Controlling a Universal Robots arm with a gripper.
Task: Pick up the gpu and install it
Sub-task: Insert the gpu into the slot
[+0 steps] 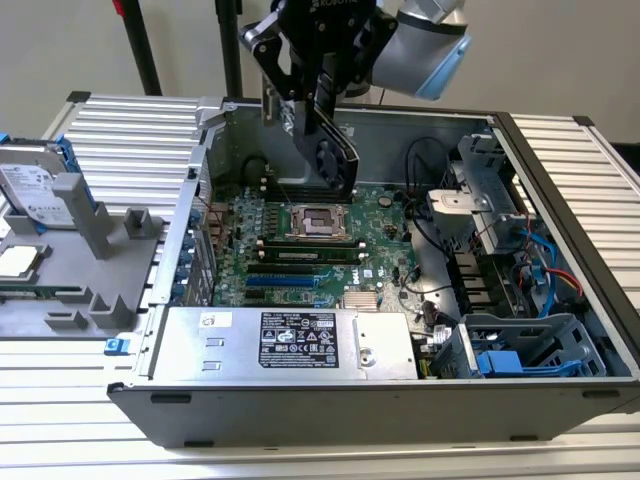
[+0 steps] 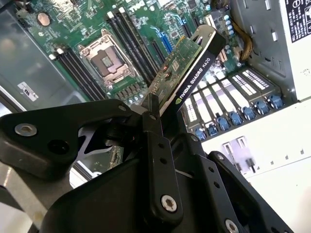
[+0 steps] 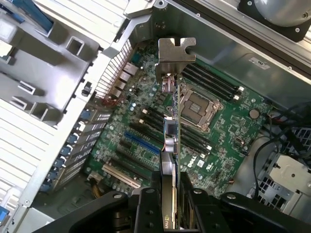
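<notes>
One gpu (image 3: 171, 114) in my gripper (image 3: 170, 195), fingers (image 2: 151, 121) clamped on the card's near edge, one per side. Card sticks out edge-on past my fingertips, w/ the silver bracket (image 3: 176, 52) at the end farthest from me. It has a black shroud (image 2: 206, 56) on one face and green pcb on the other. Not seated: held up over the motherboard (image 1: 300, 255) inside the open case (image 1: 300, 410), no contact w/ board that I can see. CPU socket (image 1: 318, 222) approx under the card, blue expansion slot (image 3: 141, 143) below and off to one side. Hard drive (image 1: 35, 190) is outside the case, well away from gripper.
</notes>
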